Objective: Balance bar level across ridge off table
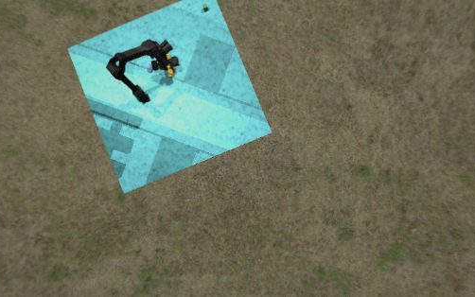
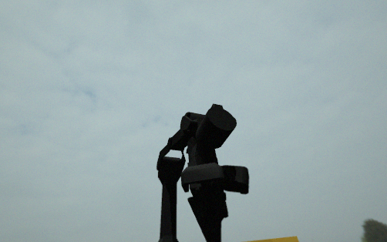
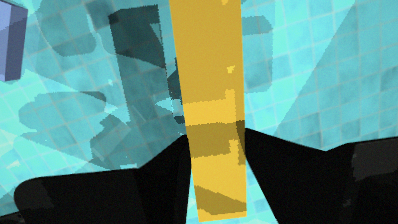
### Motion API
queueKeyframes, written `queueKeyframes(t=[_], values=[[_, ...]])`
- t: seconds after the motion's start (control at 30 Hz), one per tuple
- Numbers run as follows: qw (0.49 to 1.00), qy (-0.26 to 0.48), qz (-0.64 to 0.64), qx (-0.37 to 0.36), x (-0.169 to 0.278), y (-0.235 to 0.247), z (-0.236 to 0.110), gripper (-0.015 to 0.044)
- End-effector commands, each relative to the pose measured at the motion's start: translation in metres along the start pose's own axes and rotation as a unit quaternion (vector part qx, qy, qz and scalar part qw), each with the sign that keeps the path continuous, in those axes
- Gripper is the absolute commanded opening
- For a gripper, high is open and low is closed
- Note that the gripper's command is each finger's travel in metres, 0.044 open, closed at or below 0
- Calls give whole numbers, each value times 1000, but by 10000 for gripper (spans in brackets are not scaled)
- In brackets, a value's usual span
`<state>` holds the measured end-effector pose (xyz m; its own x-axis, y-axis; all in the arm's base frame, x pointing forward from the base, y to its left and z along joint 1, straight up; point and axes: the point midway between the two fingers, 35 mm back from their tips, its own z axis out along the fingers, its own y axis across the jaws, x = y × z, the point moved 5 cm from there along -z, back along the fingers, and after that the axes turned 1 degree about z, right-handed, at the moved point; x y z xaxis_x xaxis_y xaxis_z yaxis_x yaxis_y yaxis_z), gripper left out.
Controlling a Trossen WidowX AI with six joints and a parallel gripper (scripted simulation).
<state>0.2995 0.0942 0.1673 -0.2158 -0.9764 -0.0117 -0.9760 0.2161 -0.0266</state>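
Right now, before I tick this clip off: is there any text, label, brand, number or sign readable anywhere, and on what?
None: no view shows any text.
Yellow bar, held in the jaws of the gripper: plain, no marking.
Black arm: a dark silhouette, no brand legible.
Turquoise table: only patterned patches.
Purple block: blank.

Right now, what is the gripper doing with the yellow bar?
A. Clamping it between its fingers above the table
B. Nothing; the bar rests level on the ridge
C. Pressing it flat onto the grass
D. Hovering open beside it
A: the wrist view shows the bar pinched between the gripper's black fingers, with the table below.
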Motion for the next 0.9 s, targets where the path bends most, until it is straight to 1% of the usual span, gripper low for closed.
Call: queueKeyframes(t=[0.0, 0.2, 0.87], values=[[1000, -1, 0, -2, 1, 1, 7, 0], [1000, -1, 0, -2, 1, 1, 15, 0], [1000, -1, 0, -2, 1, 1, 15, 0]])
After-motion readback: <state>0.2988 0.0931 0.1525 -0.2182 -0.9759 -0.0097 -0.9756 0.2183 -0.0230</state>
